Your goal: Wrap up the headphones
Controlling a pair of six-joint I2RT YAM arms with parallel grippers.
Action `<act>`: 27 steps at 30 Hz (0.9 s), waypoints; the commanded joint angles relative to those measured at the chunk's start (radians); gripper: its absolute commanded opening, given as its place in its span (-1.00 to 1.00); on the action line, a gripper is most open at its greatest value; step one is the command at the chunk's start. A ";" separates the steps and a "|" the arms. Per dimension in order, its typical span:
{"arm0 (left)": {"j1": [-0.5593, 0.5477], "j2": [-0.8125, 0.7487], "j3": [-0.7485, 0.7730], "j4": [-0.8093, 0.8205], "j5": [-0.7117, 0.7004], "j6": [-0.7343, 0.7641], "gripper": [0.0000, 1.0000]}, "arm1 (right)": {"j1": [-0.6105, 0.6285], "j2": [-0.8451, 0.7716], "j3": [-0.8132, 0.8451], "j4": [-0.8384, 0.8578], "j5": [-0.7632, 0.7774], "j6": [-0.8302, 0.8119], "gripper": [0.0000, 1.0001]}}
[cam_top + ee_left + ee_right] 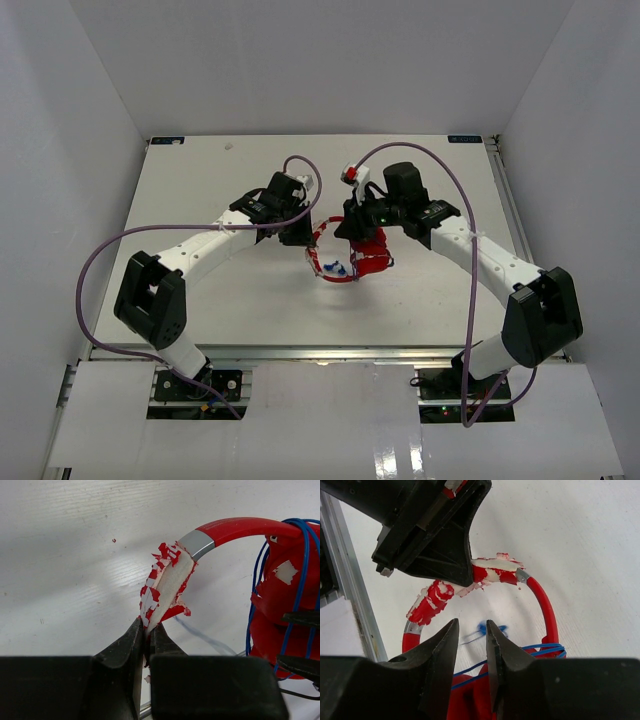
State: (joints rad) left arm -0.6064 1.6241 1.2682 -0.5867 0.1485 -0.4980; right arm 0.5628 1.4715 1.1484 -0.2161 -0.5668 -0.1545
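The red headphones [368, 258] are held up over the table's middle, the thin blue cable [300, 580] wound round the two cups [272, 625]. My left gripper [148, 628] is shut on the flaking red-and-white padding of the headband [167, 580], and shows in the top view as the left gripper [306, 240]. My right gripper [471, 629] hovers just above the cups [470, 697] with its jaws a little apart and nothing between them. Beyond its tips the cable's blue end [487, 628] shows blurred inside the headband's loop [542, 605]. In the top view the right gripper [360, 240] stands over the cups.
Thick purple robot cables [100, 260] arc over both arms. An aluminium rail [350, 605] runs along the table's edge in the right wrist view. White walls enclose the table [220, 300] on three sides. The left gripper's black body [430, 530] hangs close beside the right gripper.
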 commanded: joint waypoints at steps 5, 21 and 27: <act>-0.003 -0.056 0.034 -0.047 -0.032 0.014 -1.00 | 0.007 -0.066 0.079 -0.125 -0.033 -0.183 -0.13; 0.150 0.033 0.016 -0.028 0.009 0.098 -1.00 | -0.112 -0.242 -0.006 -0.187 -0.232 -0.259 0.20; 0.183 0.131 0.073 -0.021 0.035 0.102 -1.00 | -0.174 -0.287 -0.099 -0.181 -0.275 -0.261 0.22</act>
State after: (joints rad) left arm -0.4379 1.7208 1.2721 -0.6537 0.1050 -0.4019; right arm 0.4289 1.2185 1.1011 -0.3987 -0.7877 -0.4021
